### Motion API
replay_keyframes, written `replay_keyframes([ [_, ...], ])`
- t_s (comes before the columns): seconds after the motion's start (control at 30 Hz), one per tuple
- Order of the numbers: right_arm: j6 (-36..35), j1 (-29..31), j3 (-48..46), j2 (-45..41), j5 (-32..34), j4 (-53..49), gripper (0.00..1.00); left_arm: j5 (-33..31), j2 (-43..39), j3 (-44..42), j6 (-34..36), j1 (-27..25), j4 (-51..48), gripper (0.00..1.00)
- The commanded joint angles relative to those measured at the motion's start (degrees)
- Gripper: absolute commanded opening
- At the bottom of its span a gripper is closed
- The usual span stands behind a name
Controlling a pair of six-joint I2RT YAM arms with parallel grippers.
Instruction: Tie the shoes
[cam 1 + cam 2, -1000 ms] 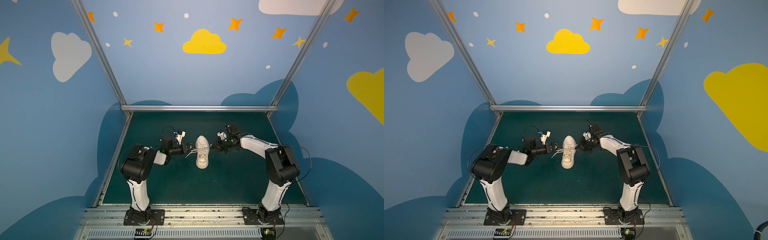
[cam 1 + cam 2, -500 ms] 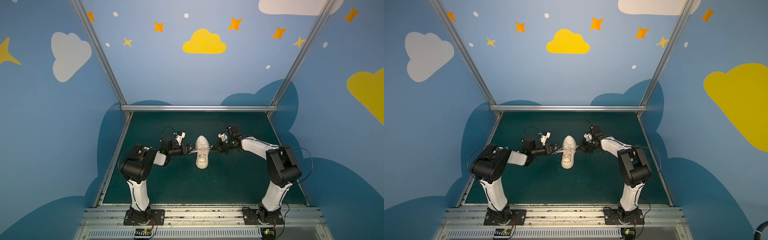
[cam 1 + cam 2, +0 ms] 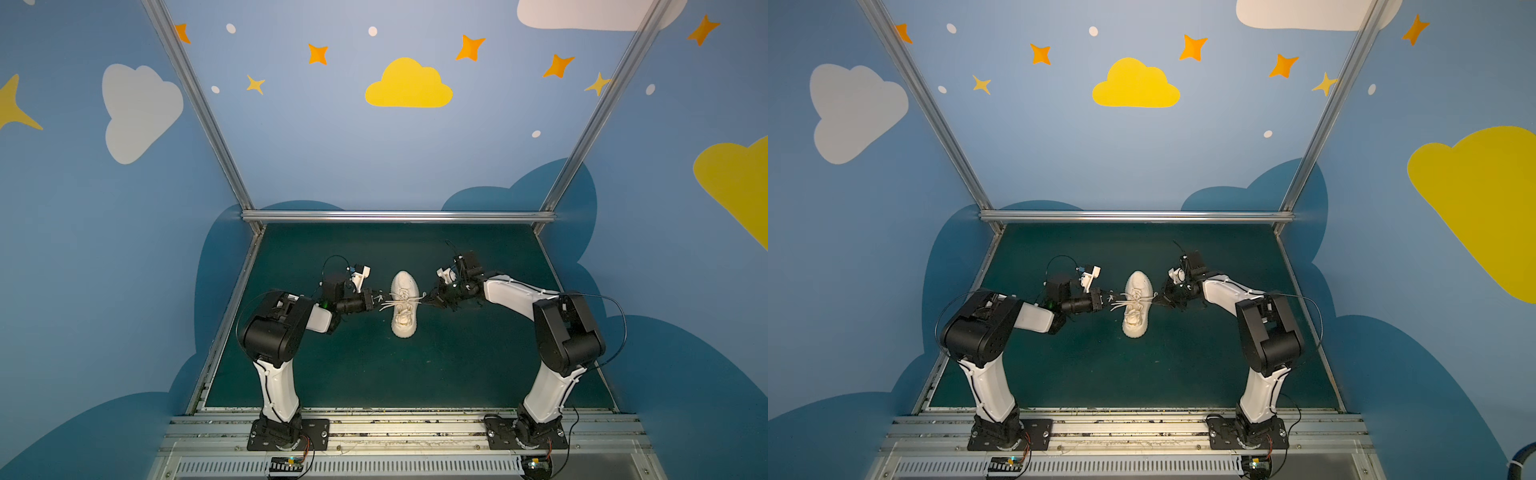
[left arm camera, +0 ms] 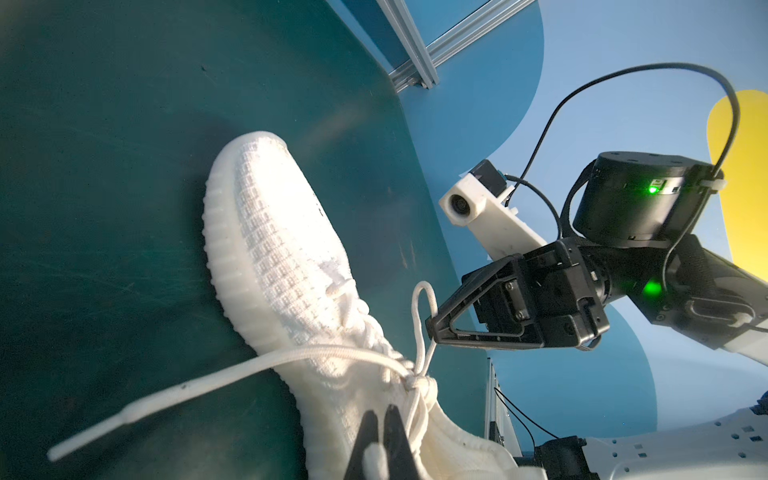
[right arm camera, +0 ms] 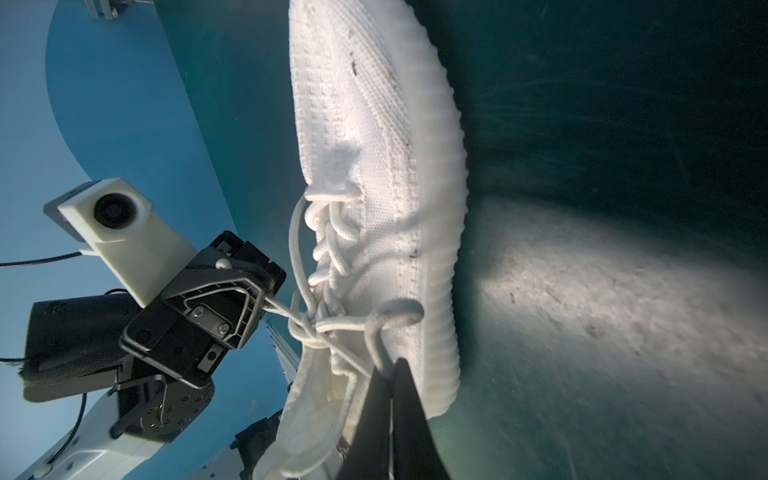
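Green mat (image 3: 374, 374) lies open between the front rail (image 3: 395, 415) and the off-white knit sneaker (image 3: 404, 307) at its middle. The left gripper (image 3: 378, 299) and right gripper (image 3: 427, 300) flank it, each clamped on a cream lace loop (image 5: 397, 312); more open mat lies beyond the toe.

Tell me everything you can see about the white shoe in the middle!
The sneaker is off-white knit with a chunky ribbed sole, standing upright on the green mat, toe toward the back wall. Its cream laces are knotted over the tongue. The left end effector and right end effector each pinch a stretch of lace, pulled out to opposite sides. One loose lace end trails toward the left arm's side.
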Motion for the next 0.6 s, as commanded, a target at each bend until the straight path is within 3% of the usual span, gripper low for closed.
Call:
replay_keyframes([
  [0.0,-1.2,-4.3,-2.0,-1.8,8.3,-5.7,0.00,-3.4,-2.0,-1.0,1.2,4.3,-0.6,0.03],
  [0.57,-1.6,-5.7,-3.9,-2.5,8.5,-5.2,0.00,-3.0,-1.7,-1.7,1.4,5.6,-0.6,0.03],
])
